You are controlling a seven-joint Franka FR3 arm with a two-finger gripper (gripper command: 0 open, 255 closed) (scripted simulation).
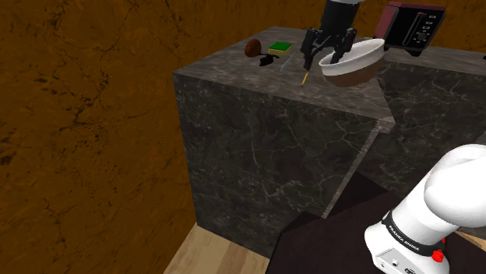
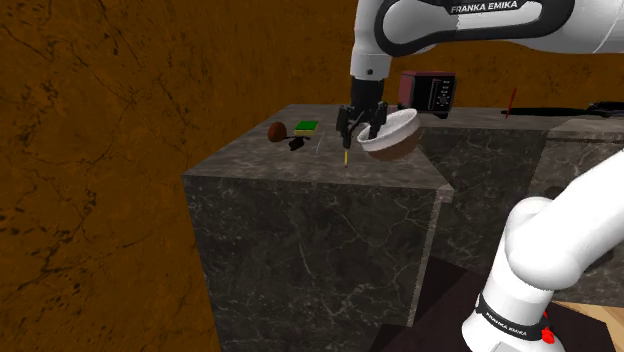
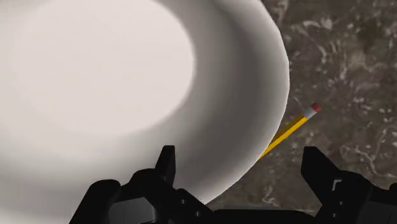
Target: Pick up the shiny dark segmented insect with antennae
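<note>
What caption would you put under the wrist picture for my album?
Black claw gripping the edge of a white bowl, a yellow pencil peeking from behind it on the dark marbled counter.

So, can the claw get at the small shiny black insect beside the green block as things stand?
No: the claw is holding the white bowl, though the black insect lies uncovered on the dark marbled counter nearby, nothing above it.

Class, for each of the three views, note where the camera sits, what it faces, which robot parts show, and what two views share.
Shoulder view: beside the stand, facing the dark counter; arm at lower right.
Second exterior view: similar angle; arm crosses the top.
Wrist view: on the hand, above the bowl; end effector gripping its rim.
Shared: bowl and pencil.
</note>
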